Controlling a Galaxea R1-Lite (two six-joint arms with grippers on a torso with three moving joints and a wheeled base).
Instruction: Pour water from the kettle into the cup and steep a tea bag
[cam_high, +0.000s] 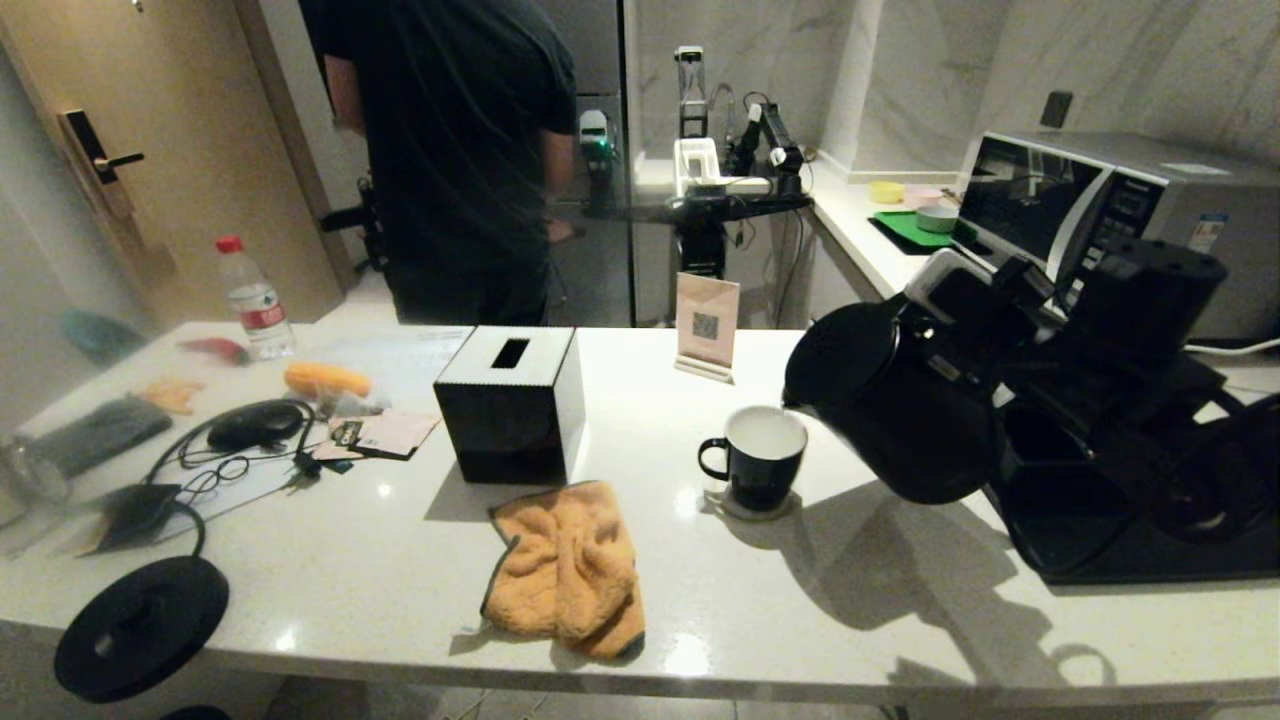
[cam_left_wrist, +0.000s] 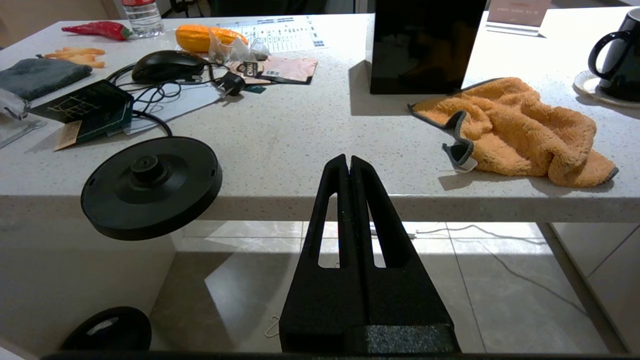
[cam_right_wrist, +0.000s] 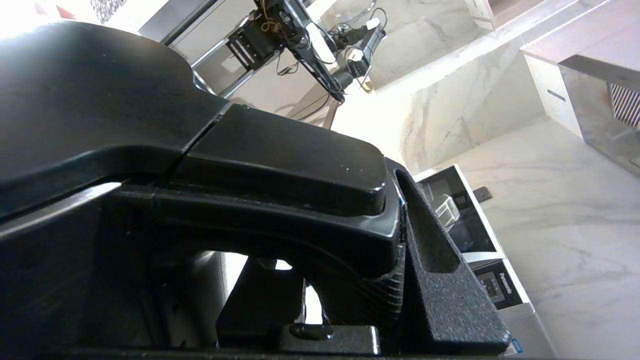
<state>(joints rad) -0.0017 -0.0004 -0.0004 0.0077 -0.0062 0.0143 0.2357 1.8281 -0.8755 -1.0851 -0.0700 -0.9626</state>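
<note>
Right gripper (cam_right_wrist: 350, 280) has its fingers clamped on the kettle (cam_high: 900, 400) handle, tipping the spout over the cup (cam_high: 757, 455) to pour. Left gripper (cam_left_wrist: 349, 167) idles just off the desk (cam_high: 850, 590) edge, fingers pressed together.

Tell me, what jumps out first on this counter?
The big black kettle, clamped by its handle in the right gripper, hangs tipped with its spout right at the rim of the black mug on a coaster. In front of the black tissue box lies a crumpled orange cloth; the kettle's round base overhangs the near-left edge.
</note>
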